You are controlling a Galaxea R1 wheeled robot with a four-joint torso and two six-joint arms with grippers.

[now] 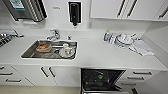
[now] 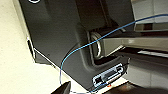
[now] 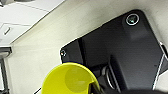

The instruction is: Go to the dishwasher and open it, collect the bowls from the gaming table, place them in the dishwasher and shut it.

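Dishwasher under the tabltop, door down, one green bowl on its dark rack | your right gripper grips a second bowl by the rim | left gripper: cannot tell | around: sink with dishes, stacked plates, cloth.

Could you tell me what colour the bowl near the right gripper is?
The bowl is bright lime yellow-green, seen best in the right wrist view.

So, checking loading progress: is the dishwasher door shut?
No, the dishwasher stands open, its dark rack showing a green bowl.
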